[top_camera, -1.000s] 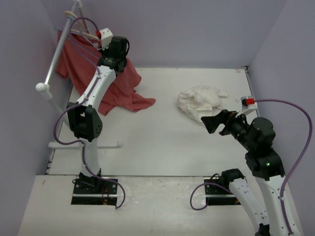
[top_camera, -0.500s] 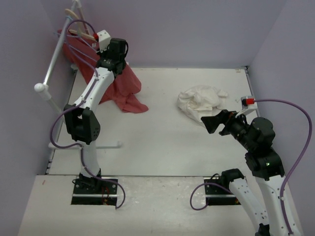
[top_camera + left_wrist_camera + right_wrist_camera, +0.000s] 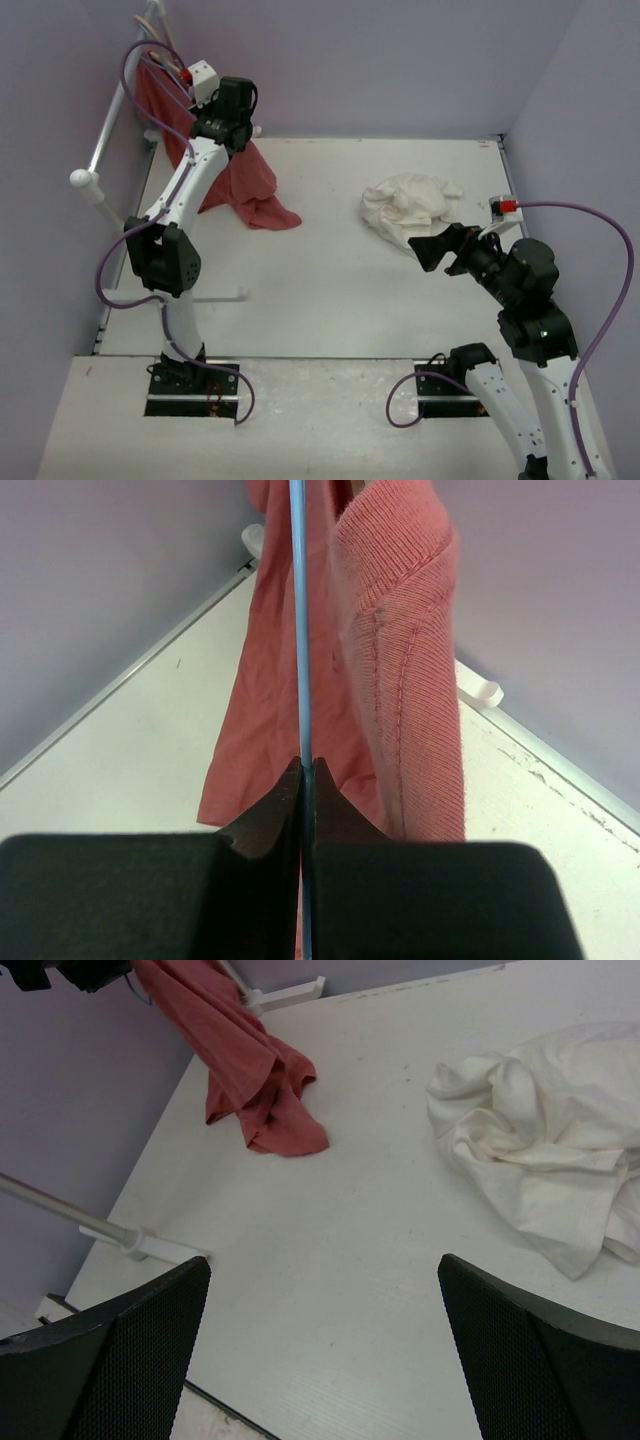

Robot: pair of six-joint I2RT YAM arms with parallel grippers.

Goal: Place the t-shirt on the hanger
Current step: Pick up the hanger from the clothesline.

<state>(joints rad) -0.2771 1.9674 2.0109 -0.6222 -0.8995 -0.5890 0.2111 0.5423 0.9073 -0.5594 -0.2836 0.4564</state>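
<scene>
The white t-shirt (image 3: pixel 410 205) lies crumpled on the table at the right; it also shows in the right wrist view (image 3: pixel 545 1150). My left gripper (image 3: pixel 305 767) is shut on the thin light-blue wire of the hanger (image 3: pixel 298 630), which runs straight up between the jaws. In the top view the left gripper (image 3: pixel 215 100) is high at the back left, by the rack; the hanger's shape is hidden there. My right gripper (image 3: pixel 440 250) is open and empty, hovering just near of the t-shirt, its jaws wide apart (image 3: pixel 325 1265).
A red shirt (image 3: pixel 240 185) hangs from the rack beside the left gripper, its hem trailing on the table (image 3: pixel 265 1110). The white rack pole (image 3: pixel 108 135) slants along the left wall, with its foot bar (image 3: pixel 200 295) on the table.
My left arm has barely moved, with the wire in its grip. The red shirt has drawn left, with less of it on the table. The right arm has not moved.
</scene>
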